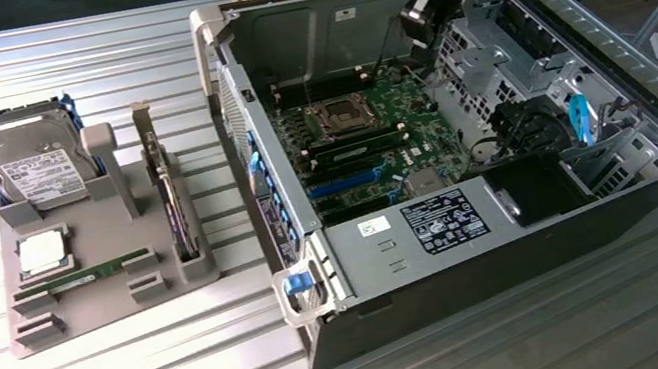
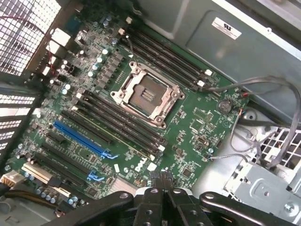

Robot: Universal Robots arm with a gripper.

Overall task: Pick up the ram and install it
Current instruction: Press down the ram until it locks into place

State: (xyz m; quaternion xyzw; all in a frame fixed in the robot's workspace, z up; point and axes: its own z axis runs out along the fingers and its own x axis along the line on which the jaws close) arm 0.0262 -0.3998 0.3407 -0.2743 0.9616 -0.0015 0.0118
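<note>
Ram (image 1: 86,278) lay flat in a slot of the grey tray (image 1: 57,329), near its front edge, just below the silver processor (image 1: 42,252) and well apart from the open case (image 1: 463,171). A hard drive (image 1: 24,167) stood in the tray's far end. Inside the case, above the motherboard (image 2: 117,117), hung the gripper (image 2: 161,181), fingers pressed together and holding nothing. Below it in the wrist view sat the empty CPU socket (image 2: 146,94) between rows of black memory slots (image 2: 122,125).
</note>
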